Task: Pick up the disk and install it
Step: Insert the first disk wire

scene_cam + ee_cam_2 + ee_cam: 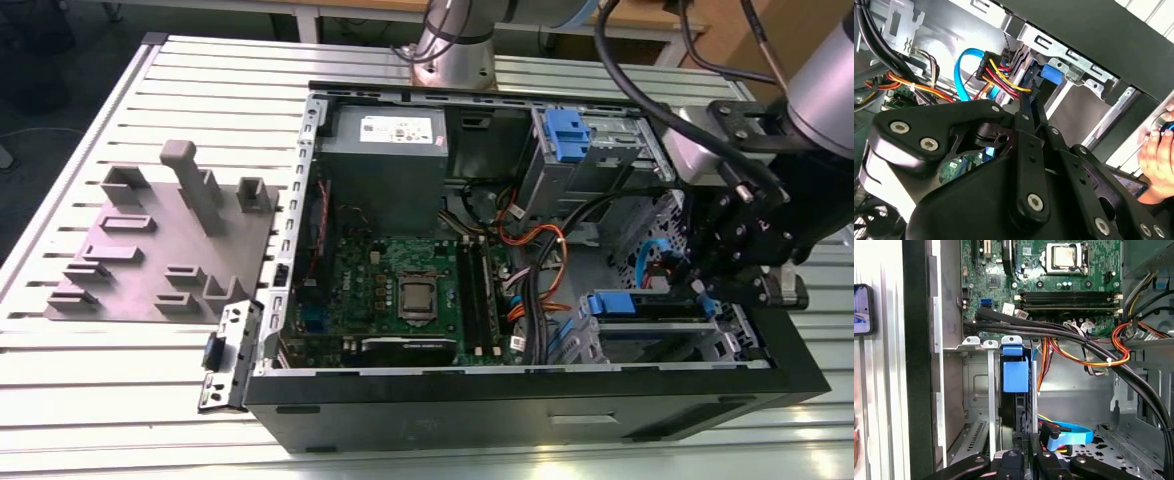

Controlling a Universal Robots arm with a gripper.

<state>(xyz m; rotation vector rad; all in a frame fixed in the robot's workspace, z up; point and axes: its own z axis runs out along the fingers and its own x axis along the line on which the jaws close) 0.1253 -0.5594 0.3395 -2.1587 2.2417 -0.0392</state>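
The open computer case (534,390) lies on its side on the slatted worktop (80,400), and the arm reaches down into its lower right corner in the exterior view. There the hand (703,290) hangs just above the drive cage (667,335), where a blue-framed part, which I take to be the disk (650,305), sits level with the cage's top edge.

In the first wrist view the disk (1016,375) stands edge-on in the middle of the frame, its blue carrier tab uppermost and its dark body running down between the cage's metal rails towards the hand (1026,452) at the bottom edge. The fingers (1035,440) look drawn close on either side of the disk's thin edge, so I judge the hand is pinching it, though the contact itself is partly hidden by the linkage. In the second wrist view the black links converge towards a blue tab (1050,74) at upper centre.

By this reading the pick-up is done and the disk is already well into its slot. Whether it is fully seated or latched cannot be told. A person's hand (1159,155) shows at the right edge of the second wrist view, outside the case.
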